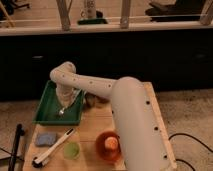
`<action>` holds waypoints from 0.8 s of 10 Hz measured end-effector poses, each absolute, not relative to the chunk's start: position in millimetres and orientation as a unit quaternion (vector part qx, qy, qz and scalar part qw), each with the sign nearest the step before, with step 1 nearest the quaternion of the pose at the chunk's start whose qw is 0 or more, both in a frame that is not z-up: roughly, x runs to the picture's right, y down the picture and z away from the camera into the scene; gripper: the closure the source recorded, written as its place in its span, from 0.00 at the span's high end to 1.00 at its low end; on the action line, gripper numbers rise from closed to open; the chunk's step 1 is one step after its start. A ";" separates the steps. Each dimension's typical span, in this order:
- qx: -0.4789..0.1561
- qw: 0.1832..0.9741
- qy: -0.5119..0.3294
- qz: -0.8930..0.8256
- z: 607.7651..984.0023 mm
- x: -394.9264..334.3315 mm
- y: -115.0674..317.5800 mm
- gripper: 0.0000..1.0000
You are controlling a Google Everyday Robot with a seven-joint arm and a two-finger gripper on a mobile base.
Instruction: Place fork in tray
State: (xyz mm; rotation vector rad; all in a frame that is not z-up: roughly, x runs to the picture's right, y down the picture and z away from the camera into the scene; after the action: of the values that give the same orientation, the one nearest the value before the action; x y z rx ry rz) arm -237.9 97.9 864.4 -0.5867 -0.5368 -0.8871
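fork (63, 111) shows as a small shiny glint over the right half of the tray (46, 106), right under the end effector (65, 102), which hangs low inside the tray's right rim near the bench's back left corner. can't tell if the fork rests on the tray floor or is held, and can't tell how the end effector is set. handling, as a guess: thin metal, so light, stiff, not fragile, but slick and low-lying, w/ little height to pinch once it's flat. best hold is prob across the handle near its middle, so it doesn't swing or tip; a grip near the tines would let the handle droop. on smooth green plastic it could skid or clink if let go from height, so release low. tray rim is raised, so approach from above, not from the side. elsewhere on the bench (95, 125): white-handled brush (52, 148) lying diagonal near the front left corner, a bluish sponge (46, 139) just beside it, a small green cup (71, 149), and an orange bowl (108, 146) toward the front edge, all well apart from the tray's inside.
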 end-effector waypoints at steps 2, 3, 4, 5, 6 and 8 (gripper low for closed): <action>-0.274 0.829 -0.252 -0.418 861.7 -238.6 97.4 0.52; -0.273 0.829 -0.252 -0.418 860.7 -239.4 97.4 0.59; -0.273 0.830 -0.250 -0.418 860.2 -239.2 97.6 0.72; -0.274 0.830 -0.249 -0.417 860.2 -239.2 98.3 0.78; -0.273 0.831 -0.249 -0.417 859.4 -239.2 98.1 0.80; -0.271 0.832 -0.248 -0.415 857.8 -239.1 98.3 0.80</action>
State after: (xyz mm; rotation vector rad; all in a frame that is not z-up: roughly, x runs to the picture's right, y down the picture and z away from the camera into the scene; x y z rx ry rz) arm -239.1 98.3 857.8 -0.5756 -0.5257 -0.8799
